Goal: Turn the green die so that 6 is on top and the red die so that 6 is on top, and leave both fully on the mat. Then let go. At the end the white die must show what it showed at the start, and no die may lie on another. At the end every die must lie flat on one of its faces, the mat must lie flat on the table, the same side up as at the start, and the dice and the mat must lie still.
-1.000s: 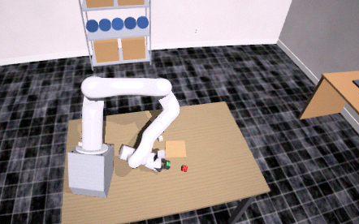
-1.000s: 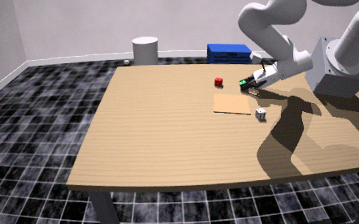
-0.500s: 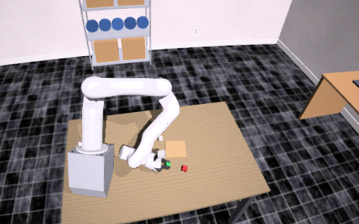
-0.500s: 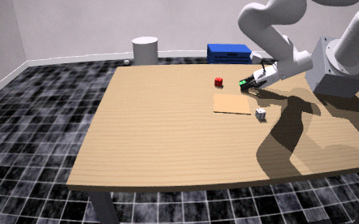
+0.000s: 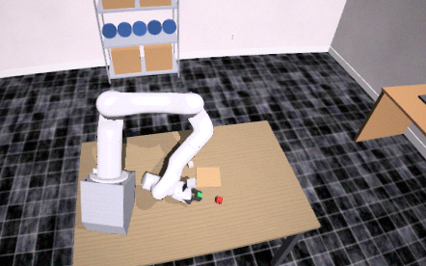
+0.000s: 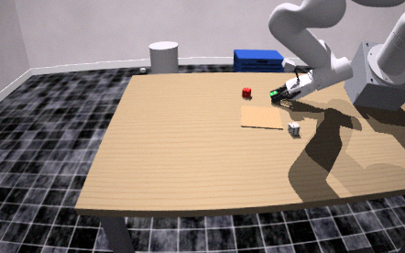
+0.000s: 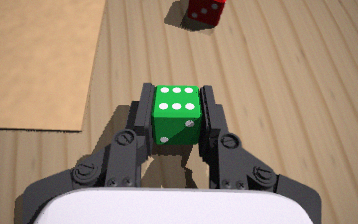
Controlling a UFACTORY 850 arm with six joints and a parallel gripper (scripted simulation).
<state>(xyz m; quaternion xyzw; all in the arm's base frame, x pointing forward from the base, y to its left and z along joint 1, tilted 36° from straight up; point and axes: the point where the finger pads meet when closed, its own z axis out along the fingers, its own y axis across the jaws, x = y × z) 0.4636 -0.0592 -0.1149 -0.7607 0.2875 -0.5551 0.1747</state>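
Worktop (image 5: 266, 159) (image 6: 175, 160) (image 7: 291, 100) carries the white die (image 5: 190, 165) (image 6: 293, 129) nearest the exterior view, just beside the tan mat (image 5: 208, 176) (image 6: 261, 117) (image 7: 31, 65). Beyond the mat, the hand (image 5: 198, 195) (image 6: 273, 94) (image 7: 176, 100) grips the green die (image 5: 199, 195) (image 6: 274, 93) (image 7: 176, 116) off the mat, its six-pip and two-pip faces visible to the wrist view. The red die (image 5: 219, 199) (image 6: 246, 93) (image 7: 206, 11) sits farther along, also off the mat.

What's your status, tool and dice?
Tool shut on green die, off mat. Red die off mat too. White die beside mat, not between tool and mat.
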